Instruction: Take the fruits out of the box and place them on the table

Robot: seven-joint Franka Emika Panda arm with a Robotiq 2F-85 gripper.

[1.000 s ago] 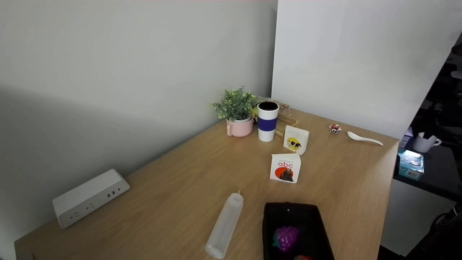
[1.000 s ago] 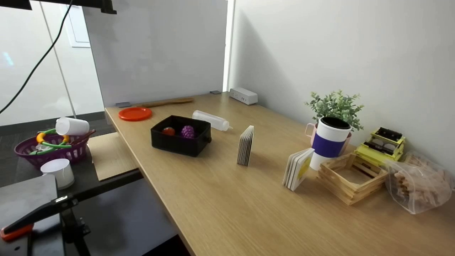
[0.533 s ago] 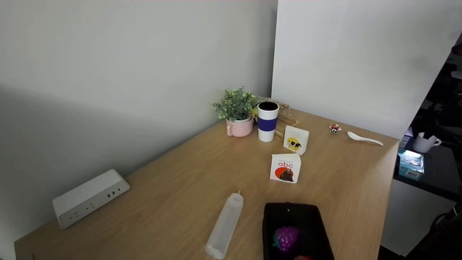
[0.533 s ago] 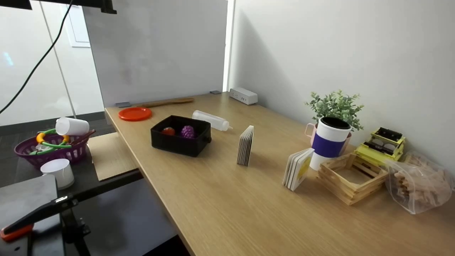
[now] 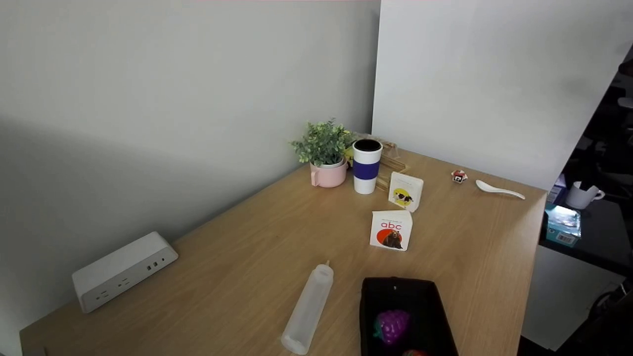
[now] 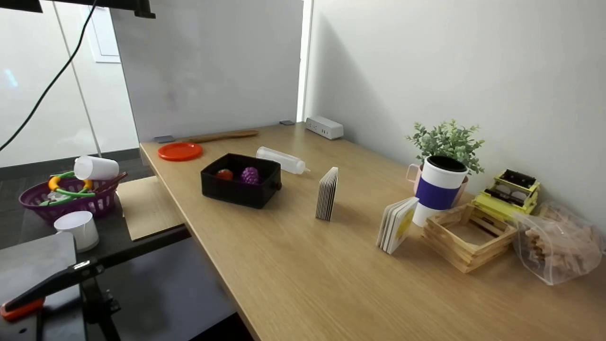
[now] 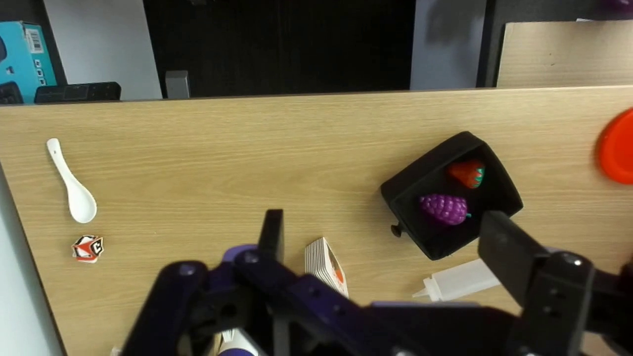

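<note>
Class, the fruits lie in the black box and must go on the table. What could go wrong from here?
The strawberry and purple grapes lie close together in the box, so the open tool might nudge one while reaching for the other.
The box's walls surround both, so the tool could bump one and shove the box along the table.
The squeeze bottle, lying on its side beside the box, might roll if knocked.
</note>
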